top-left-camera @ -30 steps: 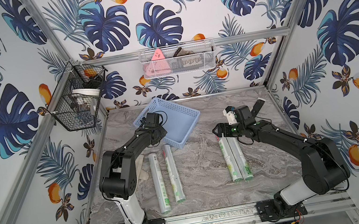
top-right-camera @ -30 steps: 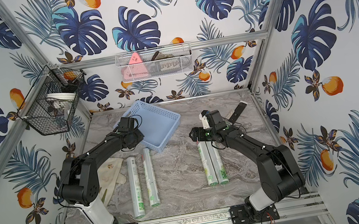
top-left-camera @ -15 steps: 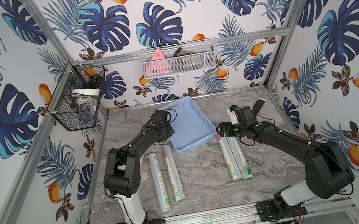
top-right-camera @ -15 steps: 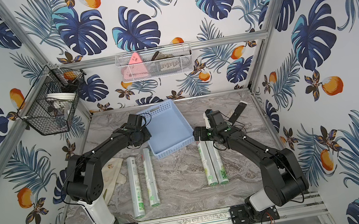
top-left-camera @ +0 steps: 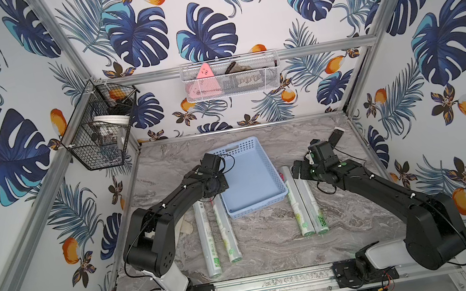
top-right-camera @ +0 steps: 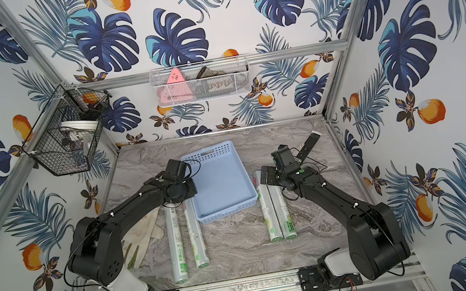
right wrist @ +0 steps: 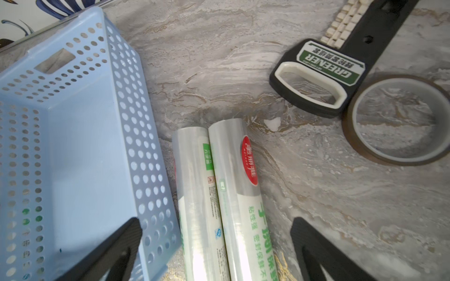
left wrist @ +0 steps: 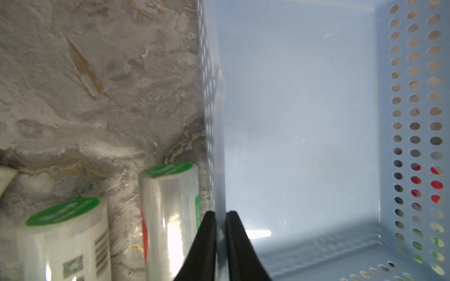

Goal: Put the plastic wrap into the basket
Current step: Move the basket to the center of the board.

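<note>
Currently in hand: the basket (top-left-camera: 250, 181) is being positioned between the rolls, judging by the layout; nothing is being loaded yet.
Left gripper (left wrist: 221, 215): its jaws are pinching the basket's long side wall, clamped shut on the thin plastic at the rim.
Right gripper (right wrist: 216, 222): its jaws are standing wide apart and holding nothing, hovering over the far ends of the right pair of rolls (right wrist: 219, 194).
Basket now: it is sitting empty on the marble table (top-left-camera: 258, 244), its long sides running roughly parallel to the rolls.
Plastic wrap: all four rolls are lying on the table, outside the basket.
Left pair of rolls (top-left-camera: 216, 235): they are lying side by side, their far ends just beside the wall the left gripper is gripping.
Right pair: the two rolls are touching each other and lying just beside the basket's opposite wall.
Next move, as a judgement: the right gripper is looking ready to drop onto a single roll and close across its width, then lift it clear of the wall.
Care needed: the paired rolls are leaving little room for a finger between them.
Also nearby: a tape ring (right wrist: 351, 136) and a black tool (right wrist: 328, 65) are lying beyond the roll ends, apart from them.
</note>
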You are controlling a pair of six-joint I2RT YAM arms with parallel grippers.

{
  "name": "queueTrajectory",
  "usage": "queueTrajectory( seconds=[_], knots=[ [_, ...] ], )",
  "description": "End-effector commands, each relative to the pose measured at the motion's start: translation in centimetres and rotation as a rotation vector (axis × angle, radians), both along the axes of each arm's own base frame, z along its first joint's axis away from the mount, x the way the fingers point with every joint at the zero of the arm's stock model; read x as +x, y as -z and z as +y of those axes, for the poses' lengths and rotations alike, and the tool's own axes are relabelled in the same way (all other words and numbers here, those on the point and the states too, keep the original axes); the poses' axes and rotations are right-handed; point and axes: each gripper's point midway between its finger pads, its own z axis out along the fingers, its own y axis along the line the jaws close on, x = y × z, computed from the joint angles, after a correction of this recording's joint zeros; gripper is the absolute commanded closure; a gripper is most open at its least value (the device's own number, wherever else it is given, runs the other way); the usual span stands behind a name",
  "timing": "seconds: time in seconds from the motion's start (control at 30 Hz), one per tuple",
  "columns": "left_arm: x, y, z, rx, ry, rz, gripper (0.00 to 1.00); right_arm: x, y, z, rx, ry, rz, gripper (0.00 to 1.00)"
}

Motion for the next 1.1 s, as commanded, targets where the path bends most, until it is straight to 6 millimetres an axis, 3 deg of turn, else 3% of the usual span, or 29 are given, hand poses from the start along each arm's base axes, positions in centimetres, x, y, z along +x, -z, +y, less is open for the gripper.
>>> queueTrajectory(
  seconds=[0.0,0.17,0.47,0.7,0.87,1.07],
  knots=[
    [-2.7,0.7,-0.8,-0.002,0.073,0.052,0.82,-1.7,1.3,-1.5,-0.048,0.051,0.080,0.00],
    [-5.2,1.2,-0.7,0.019,0.105,0.071,0.82,-3.6,3.2,-2.7,-0.087,0.092,0.176,0.01],
    [-8.5,1.8,-1.3,-0.020,0.113,0.087,0.80,-6.4,6.0,-3.0,-0.077,0.106,0.297,0.06],
    [-9.7,2.2,-2.1,0.002,0.178,0.111,0.79,-6.7,6.9,-3.0,-0.098,0.084,0.331,0.14],
    [-10.4,3.0,-3.0,0.009,0.218,0.133,0.81,-6.4,7.2,-2.9,-0.108,0.073,0.337,0.14],
    [-10.8,3.0,-2.6,0.061,0.227,0.150,0.81,-6.3,7.8,-3.0,-0.117,0.077,0.348,0.12]
  ],
)
